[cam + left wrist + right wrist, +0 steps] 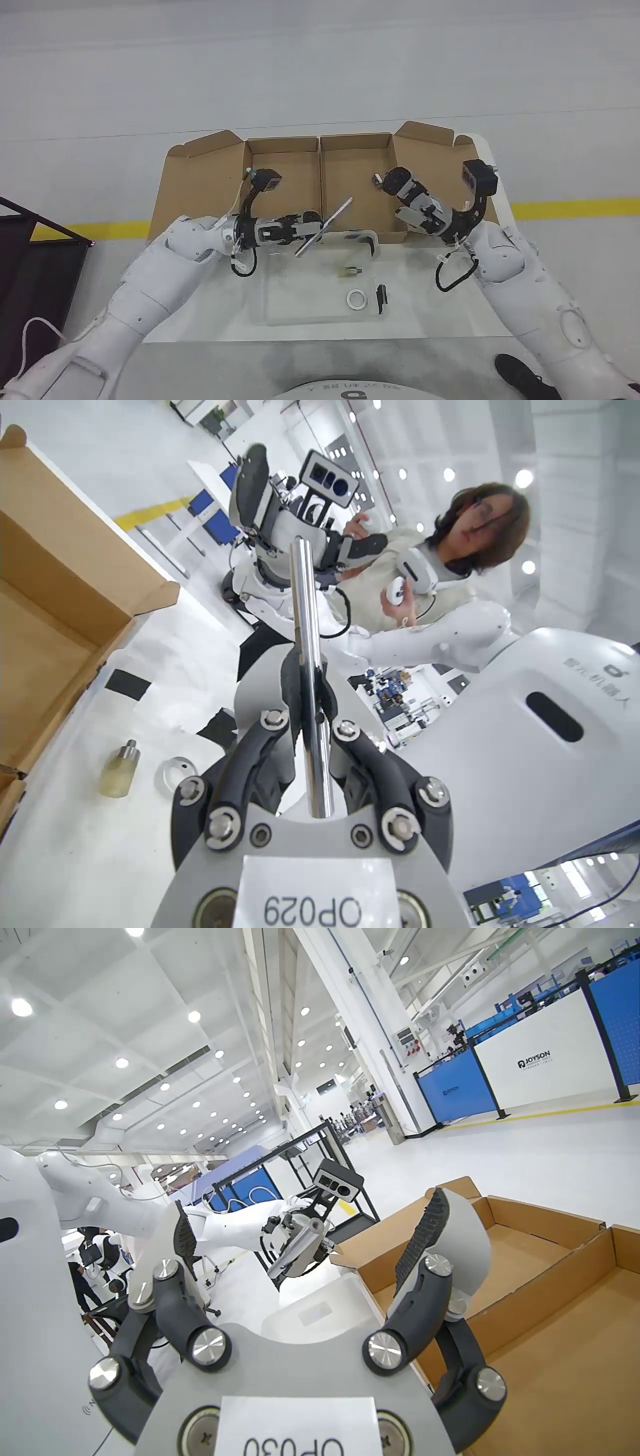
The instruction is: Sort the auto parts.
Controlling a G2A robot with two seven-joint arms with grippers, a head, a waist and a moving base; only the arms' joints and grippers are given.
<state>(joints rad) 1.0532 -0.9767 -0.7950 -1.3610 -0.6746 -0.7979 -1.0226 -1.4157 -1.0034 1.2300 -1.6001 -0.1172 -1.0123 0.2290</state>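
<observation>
My left gripper [312, 226] is shut on a long shiny metal rod [328, 225], held slanted above the near edge of the cardboard boxes. In the left wrist view the rod [306, 615] sticks out between the closed fingers [292, 680]. My right gripper [384, 180] hangs open and empty over the right cardboard box [355, 185]; its ribbed fingers [430, 1228] stand wide apart. In the clear tray [285, 300] lie a small cylinder with a metal cap [352, 271], a white ring [356, 299] and a black part [381, 297].
Two open cardboard boxes sit side by side at the table's far side, the left box [285, 180] with flaps spread. The cylinder [120, 770] and ring [175, 772] lie below the left gripper. A black frame [30, 260] stands left of the table.
</observation>
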